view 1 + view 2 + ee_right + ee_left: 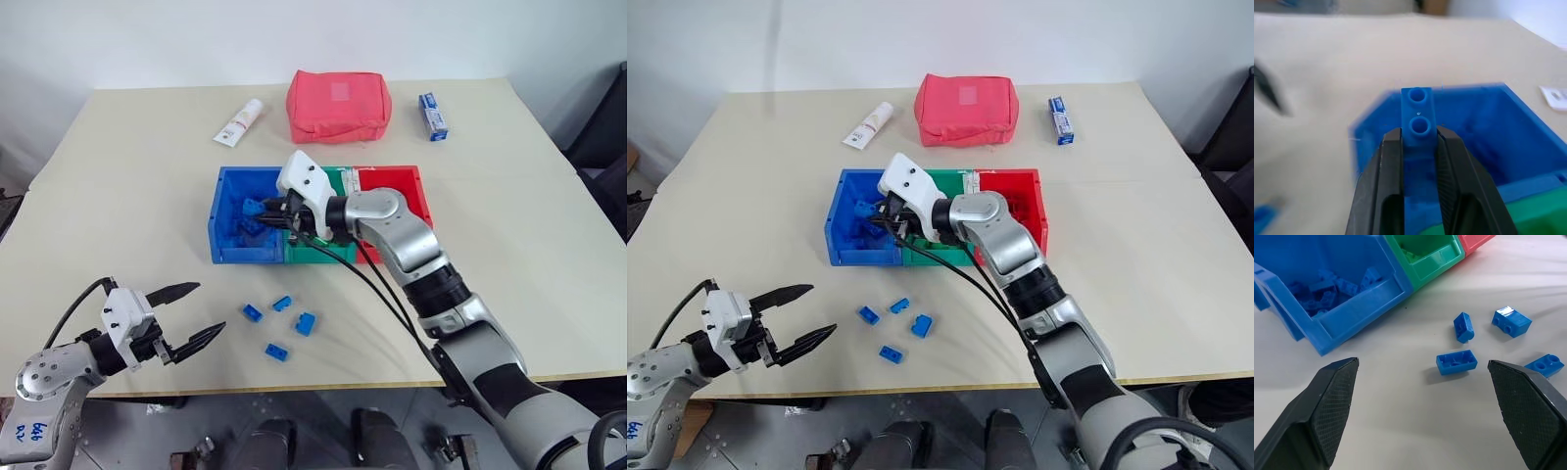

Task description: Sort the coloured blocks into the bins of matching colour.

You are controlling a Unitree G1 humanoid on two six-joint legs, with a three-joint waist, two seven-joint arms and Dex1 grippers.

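The right tool (pixel 266 213) is closed on a small blue brick (pixel 1418 121) and hangs over the blue bin (pixel 223 247), the leftmost of the three joined bins — green (pixel 315 253) in the middle, red (pixel 419 192) at the right. The brick stands up between the fingers, its long axis along the tool and its far end sticking out past the fingertips, with the bin's open well directly beneath and beyond it. Releasing there should drop it among the blue bricks already inside.

Four more blue bricks (pixel 280 328) lie loose on the desk (pixel 137 176) in front of the bins. The left tool (pixel 191 313) — wide open and holding nothing — hovers low at the near left edge, aimed toward them. It is the nearer arm; the closest brick (pixel 1456 362) lies broadside across its path.
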